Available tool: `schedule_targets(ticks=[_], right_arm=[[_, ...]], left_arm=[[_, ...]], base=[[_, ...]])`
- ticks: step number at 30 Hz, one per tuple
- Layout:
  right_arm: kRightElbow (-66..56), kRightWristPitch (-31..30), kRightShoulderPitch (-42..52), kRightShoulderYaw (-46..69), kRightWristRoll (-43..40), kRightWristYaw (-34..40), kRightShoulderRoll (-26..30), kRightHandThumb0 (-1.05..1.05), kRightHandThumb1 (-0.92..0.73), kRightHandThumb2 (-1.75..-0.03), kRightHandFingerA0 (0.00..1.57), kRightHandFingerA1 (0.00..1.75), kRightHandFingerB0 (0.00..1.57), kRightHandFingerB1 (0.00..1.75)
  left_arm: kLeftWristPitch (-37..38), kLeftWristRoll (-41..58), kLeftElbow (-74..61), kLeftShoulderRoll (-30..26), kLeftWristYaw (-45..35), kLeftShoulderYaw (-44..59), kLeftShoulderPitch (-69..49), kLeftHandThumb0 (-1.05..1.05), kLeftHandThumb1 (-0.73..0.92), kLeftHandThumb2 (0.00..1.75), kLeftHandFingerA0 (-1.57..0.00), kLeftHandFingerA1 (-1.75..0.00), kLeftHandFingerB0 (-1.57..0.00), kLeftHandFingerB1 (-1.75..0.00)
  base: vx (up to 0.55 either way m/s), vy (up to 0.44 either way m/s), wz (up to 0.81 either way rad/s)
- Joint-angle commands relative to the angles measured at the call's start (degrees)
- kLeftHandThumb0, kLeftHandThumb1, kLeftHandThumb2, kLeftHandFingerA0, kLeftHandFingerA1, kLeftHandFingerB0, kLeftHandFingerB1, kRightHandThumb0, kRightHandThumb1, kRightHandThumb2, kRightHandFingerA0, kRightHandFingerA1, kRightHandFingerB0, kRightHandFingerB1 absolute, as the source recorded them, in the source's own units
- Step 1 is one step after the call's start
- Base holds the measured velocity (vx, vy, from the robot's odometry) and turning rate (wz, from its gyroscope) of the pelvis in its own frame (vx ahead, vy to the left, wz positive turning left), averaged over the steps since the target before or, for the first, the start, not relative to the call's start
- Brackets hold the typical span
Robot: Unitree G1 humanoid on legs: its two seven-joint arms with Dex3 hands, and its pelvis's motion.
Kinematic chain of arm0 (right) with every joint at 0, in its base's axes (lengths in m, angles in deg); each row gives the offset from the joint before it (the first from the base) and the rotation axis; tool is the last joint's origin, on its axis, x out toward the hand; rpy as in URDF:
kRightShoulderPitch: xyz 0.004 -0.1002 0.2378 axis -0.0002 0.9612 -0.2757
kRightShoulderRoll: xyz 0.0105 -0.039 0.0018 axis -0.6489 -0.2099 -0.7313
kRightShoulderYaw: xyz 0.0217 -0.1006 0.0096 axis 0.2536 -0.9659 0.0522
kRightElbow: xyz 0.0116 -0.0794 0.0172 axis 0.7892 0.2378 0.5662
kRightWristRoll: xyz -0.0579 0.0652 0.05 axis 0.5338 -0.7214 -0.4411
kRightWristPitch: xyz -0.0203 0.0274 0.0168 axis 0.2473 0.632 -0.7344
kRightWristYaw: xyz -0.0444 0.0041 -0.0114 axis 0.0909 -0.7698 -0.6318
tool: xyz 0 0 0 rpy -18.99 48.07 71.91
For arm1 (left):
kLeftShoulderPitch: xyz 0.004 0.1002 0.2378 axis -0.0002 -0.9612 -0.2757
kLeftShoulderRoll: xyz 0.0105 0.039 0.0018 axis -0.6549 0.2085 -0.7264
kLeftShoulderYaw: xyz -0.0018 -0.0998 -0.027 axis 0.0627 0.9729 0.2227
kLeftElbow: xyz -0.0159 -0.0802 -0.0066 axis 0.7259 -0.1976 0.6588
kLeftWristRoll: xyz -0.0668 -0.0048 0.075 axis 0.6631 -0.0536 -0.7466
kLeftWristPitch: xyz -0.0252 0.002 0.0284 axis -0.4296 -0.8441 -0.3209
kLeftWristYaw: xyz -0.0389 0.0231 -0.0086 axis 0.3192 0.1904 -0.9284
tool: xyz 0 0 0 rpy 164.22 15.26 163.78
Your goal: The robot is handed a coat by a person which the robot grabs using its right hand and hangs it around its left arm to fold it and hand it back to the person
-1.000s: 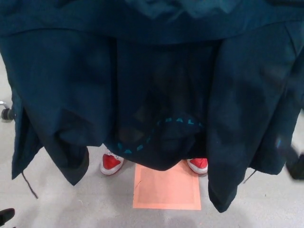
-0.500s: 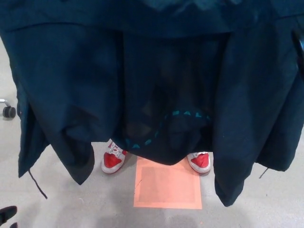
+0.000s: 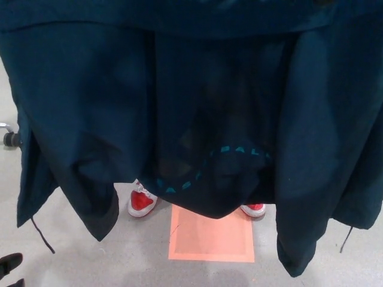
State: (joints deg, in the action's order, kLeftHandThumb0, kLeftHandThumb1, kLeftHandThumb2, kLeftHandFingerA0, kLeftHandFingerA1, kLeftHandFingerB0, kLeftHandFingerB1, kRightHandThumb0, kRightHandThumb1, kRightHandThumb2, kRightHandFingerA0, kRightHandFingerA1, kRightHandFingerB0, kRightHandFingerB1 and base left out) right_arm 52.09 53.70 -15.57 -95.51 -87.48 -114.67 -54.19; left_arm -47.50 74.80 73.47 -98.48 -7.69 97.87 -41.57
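Head cam is pretty much wall-to-wall coat (image 3: 197, 89) right now: a dark navy-teal one hanging open, filling the view from the top edge most of the way down. Neither of my hands shows anywhere in the shot, so I can't tell if either one is wide, narrow or holding cloth. With no hand to measure from, I'm placing stuff against the coat instead

Far left, just beside the coat's edge, a caster wheel (image 3: 10, 139) sits on the grey floor (image 3: 90, 263). Down in the bottom left corner a black object (image 3: 9, 263) pokes in, and I can't make out what it is. The coat's left panel hangs to a rounded corner, with a thin drawstring (image 3: 42, 235) dangling off the hem near its outer edge

The middle stretch is darker, looks like the inside of the back, with an arc of teal lettering (image 3: 206, 167) across it that's too blurry to read. Under that middle hem a person's red and white sneaker (image 3: 142, 202) is mostly showing. An orange floor square (image 3: 210, 238) lies right below the hem. The second sneaker (image 3: 254, 210) only just peeks out at the square's top right corner

The right panel hangs lowest of all, and another cord (image 3: 345, 238) dangles off it near the right edge
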Motion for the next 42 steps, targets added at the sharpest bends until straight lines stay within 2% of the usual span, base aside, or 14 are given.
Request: schedule_targets(ticks=[1, 14, 26, 27, 29, 30, 31, 32, 37, 38, 39, 40, 41, 42], right_arm=[[21.4, -6.7, -11.4, -12.3, 7.8, -18.9, -2.9, -0.88, -0.63, -1.01, 0.00, 0.14, 0.00, 0.12], [41.7, -14.6, -21.3, -19.3, 3.5, -40.7, -9.6, -0.92, -0.55, -0.92, 0.00, 0.05, 0.00, 0.00], [52.5, -1.6, -27.4, -27.2, 13.2, -42.8, -13.1, -0.91, -0.60, -0.98, 0.00, 0.11, 0.01, 0.13], [52.8, 1.4, -27.9, -28.8, 15.1, -42.1, -13.2, -0.86, -0.77, -0.63, 0.01, 0.24, 0.07, 0.26], [52.9, 6.8, -29.1, -33.1, 20.2, -39.0, -13.3, -0.87, -0.76, -0.64, 0.09, 0.27, 0.15, 0.28], [53.4, 4.8, -29.7, -34.6, 21.8, -37.2, -14.1, -0.39, -0.29, -0.95, 0.00, 0.48, 0.00, 0.45], [53.8, 4.7, -30.2, -36.1, 23.4, -35.9, -14.5, -0.87, -0.71, -0.63, 0.22, 0.31, 0.24, 0.30], [54.2, 4.2, -30.5, -37.0, 24.5, -34.6, -14.9, -0.81, -0.68, -0.61, 0.25, 0.34, 0.24, 0.30], [60.1, 4.3, -31.3, -40.1, 27.3, -29.1, -18.5, -0.82, -0.65, -0.61, 0.23, 0.33, 0.27, 0.30], [58.9, 2.6, -30.0, -40.1, 28.8, -22.0, -18.5, -0.99, -0.58, -0.96, 0.95, 0.59, 0.46, 0.44], [58.2, 2.0, -29.2, -39.9, 29.4, -18.9, -18.3, -0.99, -0.58, -0.96, 0.95, 0.59, 0.46, 0.44], [56.5, 2.6, -27.3, -39.8, 31.1, -12.0, -17.6, -0.82, -0.74, -0.64, 1.16, 0.55, 0.82, 0.44], [55.1, 3.1, -25.9, -39.7, 32.3, -7.6, -17.0, -0.72, -0.86, -0.66, 1.14, 0.70, 0.93, 0.50], [54.0, 3.8, -25.0, -39.3, 32.8, -4.8, -16.4, -0.69, -0.89, -0.68, 1.15, 0.85, 0.86, 0.50]], left_arm=[[2.9, 1.0, 0.7, -0.9, -1.0, 1.0, -0.7, -0.33, 0.62, 1.14, 0.00, -0.48, 0.00, -0.47], [3.3, 1.1, -0.8, -0.8, -1.8, 0.8, -2.8, -0.31, 0.67, 1.17, 0.00, -0.48, 0.00, -0.48], [3.5, 0.7, -0.5, -1.0, -1.4, 0.6, -2.5, -0.33, 0.64, 1.15, 0.00, -0.48, 0.00, -0.48], [3.4, 0.7, -0.6, -1.0, -1.5, 0.7, -2.5, -0.33, 0.63, 1.15, 0.00, -0.48, 0.00, -0.48], [4.3, 0.6, -0.5, -1.0, -1.6, 0.6, -2.4, -0.32, 0.64, 1.16, 0.00, -0.48, 0.00, -0.48], [4.6, 0.7, -0.2, -1.0, -1.7, 0.7, -2.3, -0.32, 0.65, 1.16, 0.00, -0.48, 0.00, -0.48], [4.4, 0.7, -0.2, -1.1, -1.7, 0.7, -2.2, -0.64, 0.72, 1.03, -0.07, -0.45, -0.01, -0.40], [4.1, 0.9, -0.2, -1.1, -1.9, 0.8, -2.1, -0.33, 0.62, 1.14, 0.00, -0.48, 0.00, -0.48], [5.0, 1.5, -0.5, -0.6, -2.0, 1.5, -2.2, -0.32, 0.64, 1.15, 0.00, -0.48, 0.00, -0.47], [4.7, 1.1, -0.6, -0.7, -1.8, 1.2, -2.2, -0.33, 0.61, 1.14, 0.00, -0.48, 0.00, -0.47], [4.8, 1.0, -0.7, -0.8, -1.8, 1.2, -2.3, -0.33, 0.61, 1.14, 0.00, -0.48, 0.00, -0.47], [4.7, 0.8, -1.0, -0.9, -1.9, 1.0, -2.3, -0.33, 0.62, 1.14, 0.00, -0.48, 0.00, -0.47], [4.9, 0.6, -1.1, -1.0, -1.9, 0.8, -2.3, -0.33, 0.61, 1.14, 0.00, -0.48, 0.00, -0.47], [4.9, 0.5, -1.2, -1.0, -1.9, 0.7, -2.3, -0.33, 0.61, 1.14, 0.00, -0.48, 0.00, -0.47]], base=[[0.00, 0.000, 0.00], [0.00, 0.000, 0.00], [0.00, 0.000, 0.00], [0.00, 0.000, 0.00], [0.00, 0.000, 0.00], [0.00, 0.000, 0.00], [0.00, 0.000, 0.00], [0.00, 0.000, 0.00], [0.00, 0.000, 0.00], [0.00, 0.000, 0.00], [0.00, 0.000, 0.00], [0.00, 0.000, 0.00], [0.00, 0.000, 0.00], [0.00, 0.000, 0.00]])
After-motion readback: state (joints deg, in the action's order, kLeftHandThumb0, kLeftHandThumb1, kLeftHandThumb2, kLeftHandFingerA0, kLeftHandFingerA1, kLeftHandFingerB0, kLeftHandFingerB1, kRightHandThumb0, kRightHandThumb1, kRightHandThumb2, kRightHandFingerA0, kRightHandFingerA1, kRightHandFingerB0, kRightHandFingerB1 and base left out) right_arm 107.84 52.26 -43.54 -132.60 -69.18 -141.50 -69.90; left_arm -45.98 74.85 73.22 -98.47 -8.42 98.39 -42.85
